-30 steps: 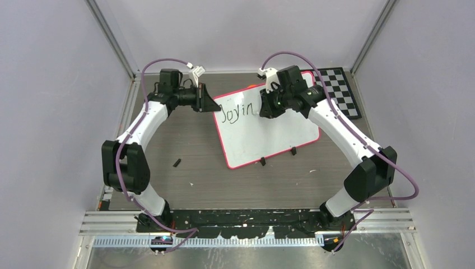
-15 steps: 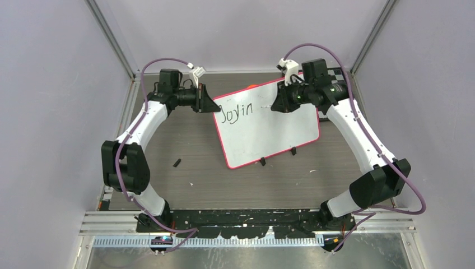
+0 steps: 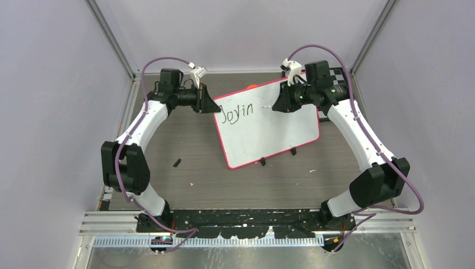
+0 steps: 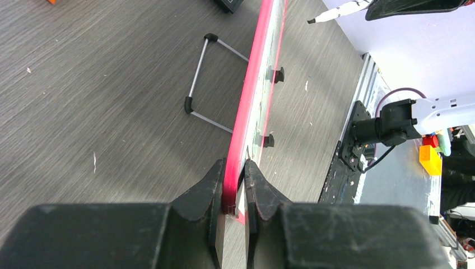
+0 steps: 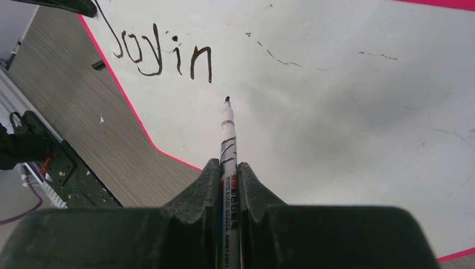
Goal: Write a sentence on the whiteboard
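Observation:
The whiteboard [image 3: 269, 131] stands tilted on the table, white with a pink-red rim. Its top left carries the sentence's first word, "Joyin" [image 3: 236, 112], in dark marker, also plain in the right wrist view [image 5: 162, 56]. My left gripper [image 3: 212, 105] is shut on the board's upper left rim; the left wrist view shows both jaws pinching the pink edge [image 4: 234, 174]. My right gripper [image 5: 227, 171] is shut on a white whiteboard marker [image 5: 227, 140]. The marker's tip [image 5: 227, 100] points at the board just past the "n"; I cannot tell if it touches.
A black-and-white checkerboard [image 3: 341, 89] lies behind the right arm. Two black clips [image 3: 262, 162] sit on the board's near edge. A small black piece [image 3: 177, 163] lies on the table to the left. A wire stand [image 4: 204, 78] props the board from behind.
My right gripper with the marker has moved right and back, away from the end of "Joyin", and is still moving slowly. The left gripper and the board have not moved.

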You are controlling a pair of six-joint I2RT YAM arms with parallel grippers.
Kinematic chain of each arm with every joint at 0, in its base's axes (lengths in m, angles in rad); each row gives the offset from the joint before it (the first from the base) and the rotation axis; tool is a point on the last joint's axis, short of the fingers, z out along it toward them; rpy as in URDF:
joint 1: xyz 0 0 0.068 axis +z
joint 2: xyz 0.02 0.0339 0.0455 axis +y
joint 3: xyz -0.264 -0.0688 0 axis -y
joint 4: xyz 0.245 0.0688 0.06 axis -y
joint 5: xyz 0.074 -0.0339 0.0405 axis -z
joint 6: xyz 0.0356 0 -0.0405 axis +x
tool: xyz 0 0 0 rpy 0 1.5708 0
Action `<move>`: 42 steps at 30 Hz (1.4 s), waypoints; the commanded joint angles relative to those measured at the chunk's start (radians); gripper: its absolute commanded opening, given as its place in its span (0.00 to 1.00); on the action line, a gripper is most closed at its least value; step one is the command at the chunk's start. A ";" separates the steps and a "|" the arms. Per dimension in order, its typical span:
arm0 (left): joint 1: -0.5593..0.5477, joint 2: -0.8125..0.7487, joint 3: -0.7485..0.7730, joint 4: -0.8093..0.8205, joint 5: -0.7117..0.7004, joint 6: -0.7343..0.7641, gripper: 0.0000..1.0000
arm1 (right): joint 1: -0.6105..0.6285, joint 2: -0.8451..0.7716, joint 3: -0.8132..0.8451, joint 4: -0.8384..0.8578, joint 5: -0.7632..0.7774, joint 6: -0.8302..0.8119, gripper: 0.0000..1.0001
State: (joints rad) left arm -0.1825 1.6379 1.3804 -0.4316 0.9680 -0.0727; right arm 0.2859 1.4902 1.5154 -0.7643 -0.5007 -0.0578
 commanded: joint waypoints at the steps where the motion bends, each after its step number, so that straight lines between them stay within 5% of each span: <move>1: -0.024 -0.012 0.013 -0.058 -0.071 0.059 0.00 | -0.003 -0.034 0.005 0.083 -0.022 0.038 0.00; 42: -0.034 0.000 0.020 -0.063 -0.086 0.068 0.00 | 0.031 -0.002 -0.091 0.201 0.147 0.028 0.00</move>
State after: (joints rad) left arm -0.1894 1.6379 1.3891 -0.4606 0.9386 -0.0662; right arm 0.3134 1.5200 1.4639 -0.5961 -0.3862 -0.0250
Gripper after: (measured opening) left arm 0.152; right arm 0.177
